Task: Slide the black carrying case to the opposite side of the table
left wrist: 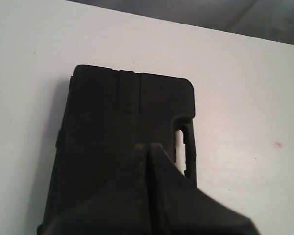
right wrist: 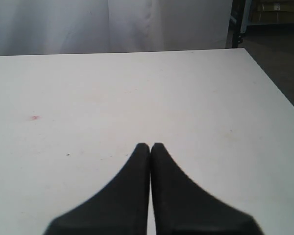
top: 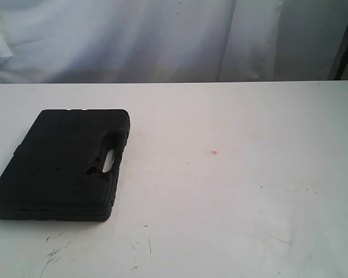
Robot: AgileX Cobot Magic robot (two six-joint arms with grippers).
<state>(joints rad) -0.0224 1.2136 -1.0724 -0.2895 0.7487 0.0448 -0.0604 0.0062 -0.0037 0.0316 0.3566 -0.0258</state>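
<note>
The matte black case (top: 61,165) lies flat on the left part of the white table (top: 232,197), its cut-out handle (top: 108,160) on the edge facing the table's middle. Neither arm shows in the exterior view. In the left wrist view the case (left wrist: 112,127) fills the middle, and my left gripper (left wrist: 147,147) hovers above it, shut with nothing between its fingers. My right gripper (right wrist: 150,146) is shut and empty over bare table, away from the case.
A tiny pink spot (top: 214,152) marks the table near its middle. Dark scuff marks (top: 55,252) lie near the front left edge. A white curtain (top: 162,35) hangs behind the table. The table's right edge (right wrist: 272,83) shows in the right wrist view.
</note>
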